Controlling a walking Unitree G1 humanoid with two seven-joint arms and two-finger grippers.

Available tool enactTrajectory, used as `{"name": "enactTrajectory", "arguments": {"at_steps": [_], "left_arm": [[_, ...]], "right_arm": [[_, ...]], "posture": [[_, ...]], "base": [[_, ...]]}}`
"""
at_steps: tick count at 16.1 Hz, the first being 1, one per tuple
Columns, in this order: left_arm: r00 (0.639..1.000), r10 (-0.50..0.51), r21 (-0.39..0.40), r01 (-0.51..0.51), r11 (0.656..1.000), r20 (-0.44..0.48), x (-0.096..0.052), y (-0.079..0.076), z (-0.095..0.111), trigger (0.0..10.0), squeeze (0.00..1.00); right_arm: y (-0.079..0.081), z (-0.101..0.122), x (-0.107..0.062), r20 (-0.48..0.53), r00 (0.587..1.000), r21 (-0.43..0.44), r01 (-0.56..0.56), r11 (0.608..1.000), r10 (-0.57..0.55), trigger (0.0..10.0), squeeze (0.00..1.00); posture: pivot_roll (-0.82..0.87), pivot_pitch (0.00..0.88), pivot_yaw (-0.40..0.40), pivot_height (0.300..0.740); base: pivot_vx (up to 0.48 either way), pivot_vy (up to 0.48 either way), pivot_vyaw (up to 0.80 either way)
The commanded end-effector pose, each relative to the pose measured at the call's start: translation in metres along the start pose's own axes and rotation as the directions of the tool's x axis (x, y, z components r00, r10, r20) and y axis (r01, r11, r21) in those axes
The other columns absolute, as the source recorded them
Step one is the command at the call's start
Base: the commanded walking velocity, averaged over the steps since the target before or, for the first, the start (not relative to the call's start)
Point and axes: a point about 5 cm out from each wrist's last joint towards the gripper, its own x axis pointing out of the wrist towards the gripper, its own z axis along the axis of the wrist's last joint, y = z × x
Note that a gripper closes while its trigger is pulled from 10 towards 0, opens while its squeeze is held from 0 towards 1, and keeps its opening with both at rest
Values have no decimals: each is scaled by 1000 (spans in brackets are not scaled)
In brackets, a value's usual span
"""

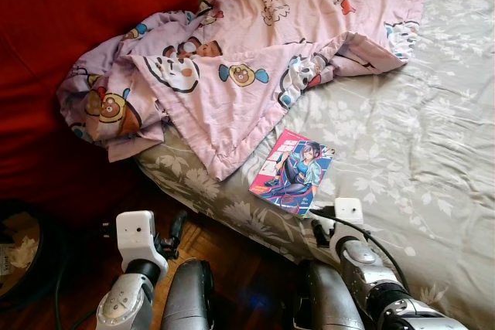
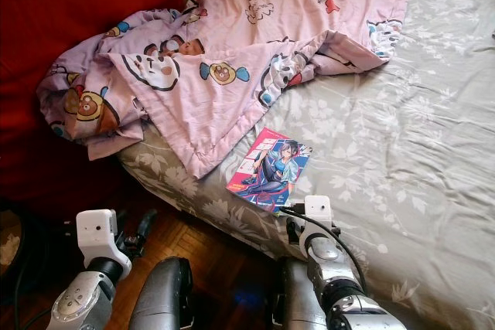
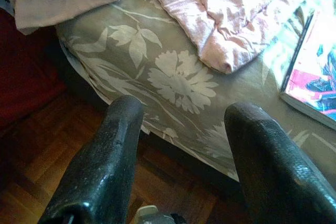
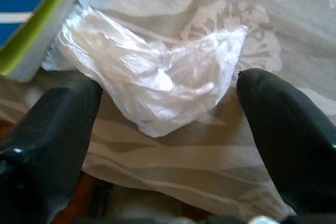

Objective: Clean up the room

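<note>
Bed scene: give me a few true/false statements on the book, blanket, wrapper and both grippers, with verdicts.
1. The comic book lies flat on the grey floral bedspread, near the bed's edge. True.
2. The pink cartoon blanket covers the book. False: its corner ends beside the book, which lies uncovered.
3. The right gripper has its fingers open on either side of a crumpled clear plastic wrapper. True.
4. The left gripper is shut on the blanket. False: it is open and holds nothing, above the wooden floor by the bed's edge.
5. The wrapper lies on the floor. False: it lies on the bedspread, next to the book.

Comic book (image 1: 292, 171) on bed (image 1: 418, 137); pink blanket (image 1: 255, 52) beside
</note>
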Motion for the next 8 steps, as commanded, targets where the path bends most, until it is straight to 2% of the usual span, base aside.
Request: {"name": "enactTrajectory", "arguments": {"at_steps": [1,2,3,8], "left_arm": [[1000,7,17,-7,1000,-18,-4,1,-2,10000,0],[1000,7,17,-7,1000,-17,-4,1,-2,10000,0],[1000,7,18,-6,1000,-17,-5,1,-2,10000,0],[1000,6,22,-6,1000,-23,-7,1,-3,10000,0]], "right_arm": [[2,-8,-1,-25,1000,6,-10,1000,10,0,0],[3,-8,-1,-25,1000,5,-13,1000,13,0,0],[5,-7,-1,-28,999,6,-27,1000,27,10000,0],[10,-9,-1,-33,998,4,-54,999,54,10000,0]], "posture": [[115,305,4,626],[115,305,4,626],[118,307,5,626],[120,313,8,626]], "base": [[0,0,0],[0,0,0],[0,0,0],[0,0,0]]}}
